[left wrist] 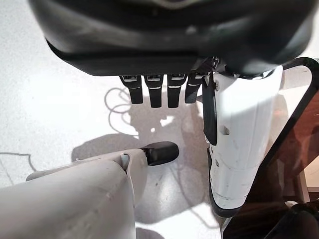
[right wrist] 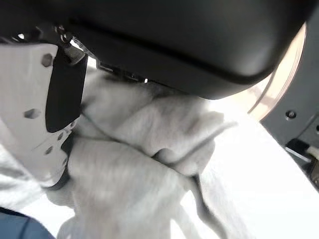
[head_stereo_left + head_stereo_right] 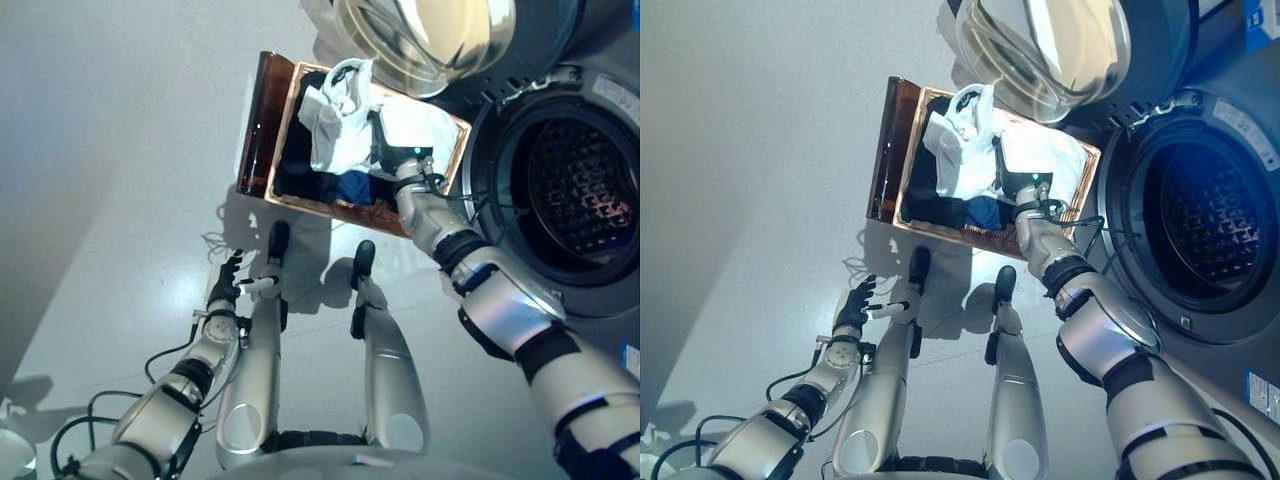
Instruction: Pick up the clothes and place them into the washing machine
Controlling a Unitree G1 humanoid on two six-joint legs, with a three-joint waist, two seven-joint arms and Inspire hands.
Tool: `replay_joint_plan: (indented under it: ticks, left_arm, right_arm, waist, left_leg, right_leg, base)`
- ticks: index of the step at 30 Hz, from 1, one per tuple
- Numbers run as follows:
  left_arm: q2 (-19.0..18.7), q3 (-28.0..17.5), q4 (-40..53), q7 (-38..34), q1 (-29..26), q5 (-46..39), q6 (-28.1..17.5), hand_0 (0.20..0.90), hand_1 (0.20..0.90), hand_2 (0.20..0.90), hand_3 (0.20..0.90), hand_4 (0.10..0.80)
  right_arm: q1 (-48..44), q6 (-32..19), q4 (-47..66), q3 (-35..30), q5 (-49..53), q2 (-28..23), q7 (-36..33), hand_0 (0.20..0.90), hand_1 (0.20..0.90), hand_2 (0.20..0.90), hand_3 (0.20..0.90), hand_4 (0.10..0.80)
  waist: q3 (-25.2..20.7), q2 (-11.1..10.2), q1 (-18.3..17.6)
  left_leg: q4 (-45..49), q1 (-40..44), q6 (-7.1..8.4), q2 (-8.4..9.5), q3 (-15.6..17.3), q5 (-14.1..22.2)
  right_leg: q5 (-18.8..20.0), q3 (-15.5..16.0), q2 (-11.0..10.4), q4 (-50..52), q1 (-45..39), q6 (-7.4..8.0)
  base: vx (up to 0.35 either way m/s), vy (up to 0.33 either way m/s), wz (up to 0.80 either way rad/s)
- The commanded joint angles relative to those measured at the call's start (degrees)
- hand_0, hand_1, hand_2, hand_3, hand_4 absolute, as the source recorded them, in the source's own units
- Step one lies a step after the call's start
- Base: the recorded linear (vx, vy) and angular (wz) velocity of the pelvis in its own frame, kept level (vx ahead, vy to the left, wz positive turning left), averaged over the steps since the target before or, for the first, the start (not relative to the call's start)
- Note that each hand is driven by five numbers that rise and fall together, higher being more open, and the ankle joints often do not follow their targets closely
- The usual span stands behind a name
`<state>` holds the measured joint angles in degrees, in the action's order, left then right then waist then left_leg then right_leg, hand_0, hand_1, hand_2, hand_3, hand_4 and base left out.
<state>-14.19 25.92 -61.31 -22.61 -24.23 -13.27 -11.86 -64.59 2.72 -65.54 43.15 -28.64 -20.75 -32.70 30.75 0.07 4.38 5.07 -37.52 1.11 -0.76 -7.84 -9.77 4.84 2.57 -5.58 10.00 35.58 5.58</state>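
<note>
A brown bin [image 3: 262,125] on the floor holds a tall heap of white clothes [image 3: 340,120] over dark and blue clothes [image 3: 352,187]. My right hand [image 3: 405,165] reaches into the bin's right side. In the right wrist view its white-covered thumb [image 2: 35,124] presses into bunched white cloth [image 2: 129,174], and the cloth is gathered under the palm. To the right stands the washing machine with its dark drum [image 3: 580,190] showing. Its round glass door [image 3: 420,40] is swung open above the bin. My left hand [image 3: 225,290] hangs open and empty low at the left, fingers [image 1: 149,92] straight.
The bin stands close against the washer's front left, under the open door. Pale glossy floor [image 3: 120,200] spreads to the left of the bin. The thin shadow of my cables curls on the floor near the left hand.
</note>
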Motion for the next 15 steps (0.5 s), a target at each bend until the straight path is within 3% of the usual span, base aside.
replay_joint_plan:
  ticks: [1, 15]
  left_arm:
    - [-0.29, 0.03, 1.53, -1.58, 1.47, -0.67, -2.2, 0.9, 0.9, 0.9, 0.9, 0.8]
    - [0.47, -0.68, 0.61, -2.24, 1.41, -0.58, -2.28, 0.9, 0.9, 0.9, 0.9, 0.8]
  right_arm:
    - [-4.46, 0.87, 3.93, -0.23, 0.01, -4.95, -3.02, 0.2, 0.2, 0.2, 0.2, 0.3]
    - [-2.65, 0.46, 7.51, -3.55, 0.75, -6.66, -6.2, 0.2, 0.2, 0.2, 0.2, 0.3]
  waist:
    - [-0.96, 0.73, 0.37]
    - [-0.96, 1.0, 0.38]
  left_leg:
    - [1.4, -3.2, 1.75, 0.48, 1.43, 0.48]
    - [1.02, -2.08, 1.81, 0.34, 1.7, 0.29]
  right_leg:
    - [-2.29, -1.51, -1.18, 3.2, 0.69, 0.48]
    - [-2.41, -1.21, -1.14, 3.09, -0.2, 0.37]
  base:
    - [0.0, 0.0, 0.0]
    - [0.0, 0.0, 0.0]
